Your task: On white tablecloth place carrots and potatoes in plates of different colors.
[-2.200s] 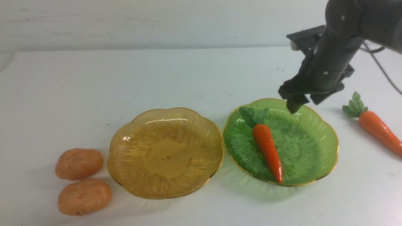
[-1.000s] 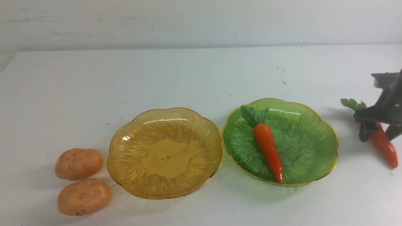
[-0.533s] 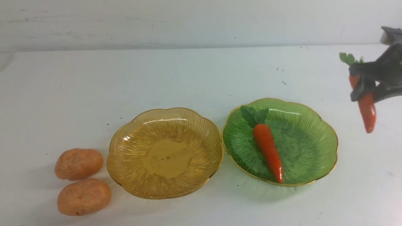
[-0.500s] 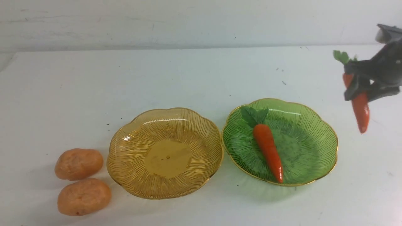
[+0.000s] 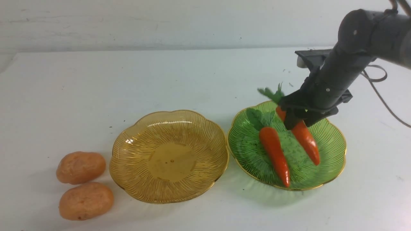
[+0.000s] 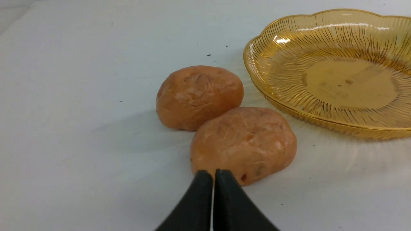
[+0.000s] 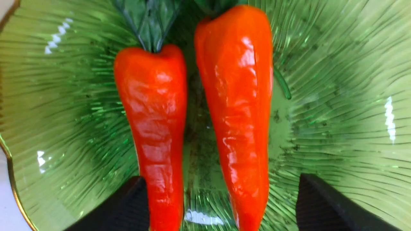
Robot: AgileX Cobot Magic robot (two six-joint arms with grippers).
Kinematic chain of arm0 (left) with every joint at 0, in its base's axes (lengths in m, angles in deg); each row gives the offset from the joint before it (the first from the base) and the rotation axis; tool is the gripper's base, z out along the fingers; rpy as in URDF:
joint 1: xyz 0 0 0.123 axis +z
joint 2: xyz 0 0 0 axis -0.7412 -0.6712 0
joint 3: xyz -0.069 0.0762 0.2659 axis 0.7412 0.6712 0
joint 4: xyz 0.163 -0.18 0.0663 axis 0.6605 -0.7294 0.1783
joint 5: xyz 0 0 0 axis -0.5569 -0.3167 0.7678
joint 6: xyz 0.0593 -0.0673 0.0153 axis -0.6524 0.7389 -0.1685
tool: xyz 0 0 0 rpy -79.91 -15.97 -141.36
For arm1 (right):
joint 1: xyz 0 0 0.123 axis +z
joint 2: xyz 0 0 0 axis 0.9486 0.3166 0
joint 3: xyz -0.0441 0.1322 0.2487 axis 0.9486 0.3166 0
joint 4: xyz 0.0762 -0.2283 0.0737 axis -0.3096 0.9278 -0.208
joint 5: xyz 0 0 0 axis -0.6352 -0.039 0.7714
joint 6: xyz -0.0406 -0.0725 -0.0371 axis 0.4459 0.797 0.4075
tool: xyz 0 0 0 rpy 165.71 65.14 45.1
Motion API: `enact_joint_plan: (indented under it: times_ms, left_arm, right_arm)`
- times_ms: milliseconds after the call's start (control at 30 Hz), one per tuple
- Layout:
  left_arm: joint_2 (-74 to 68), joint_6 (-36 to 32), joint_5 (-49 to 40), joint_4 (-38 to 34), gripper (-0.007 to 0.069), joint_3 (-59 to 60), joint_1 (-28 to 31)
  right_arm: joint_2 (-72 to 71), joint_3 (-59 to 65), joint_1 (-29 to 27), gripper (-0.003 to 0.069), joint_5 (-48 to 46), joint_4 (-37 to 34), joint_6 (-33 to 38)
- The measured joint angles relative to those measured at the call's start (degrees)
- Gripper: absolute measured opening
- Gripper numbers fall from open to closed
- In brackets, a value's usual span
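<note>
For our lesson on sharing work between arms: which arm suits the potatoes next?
Left, I'd say: its closed fingers are beside the potatoes, while the right arm is over the green plate.

The room's kind cannot be told. Only a white-covered bench (image 5: pixel 179 80) and a pale, scuffed wall (image 5: pixel 179 24) show.

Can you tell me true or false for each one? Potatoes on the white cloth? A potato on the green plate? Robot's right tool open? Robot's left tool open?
1. Both potatoes are on the white tablecloth. True.
2. A potato is on the green plate. False: both potatoes are beside the yellow plate.
3. The right tool is open. True.
4. The left tool is open. False: the left tool is shut.
</note>
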Motion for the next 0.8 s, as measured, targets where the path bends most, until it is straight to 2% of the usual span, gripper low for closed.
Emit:
enact_joint_plan:
  times_ms: [67,167,267,300,433,600,800]
  left_arm:
    - [0.0,0.0,0.0,0.0,-0.0004,0.0,0.0]
    - [0.0,0.0,0.0,0.0,-0.0004,0.0,0.0]
    - [0.0,0.0,0.0,0.0,-0.0004,0.0,0.0]
    - [0.0,0.0,0.0,0.0,-0.0004,0.0,0.0]
    - [0.0,0.0,0.0,0.0,-0.0004,0.0,0.0]
    - [0.0,0.31,0.0,-1.27,-0.0004,0.0,0.0]
    - [0.0,3.61,0.45,-9.61,-0.0004,0.0,0.0]
  right_arm:
    - [-0.06,-0.46,0.0,0.0524,-0.46,0.28,0.57]
    - [-1.11,-0.79,0.0,0.042,-0.53,1.0,0.96]
    - [-3.06,-0.79,0.0,0.0288,-0.67,1.47,0.96]
    - [-4.75,-0.79,0.0,0.0211,-0.66,1.61,0.96]
    - [-10.98,0.39,0.0,0.0046,-0.67,1.61,0.96]
    - [-24.1,6.64,0.0,-0.001,-0.83,1.61,0.96]
    - [-39.34,18.55,0.0,-0.0015,-1.33,1.61,1.02]
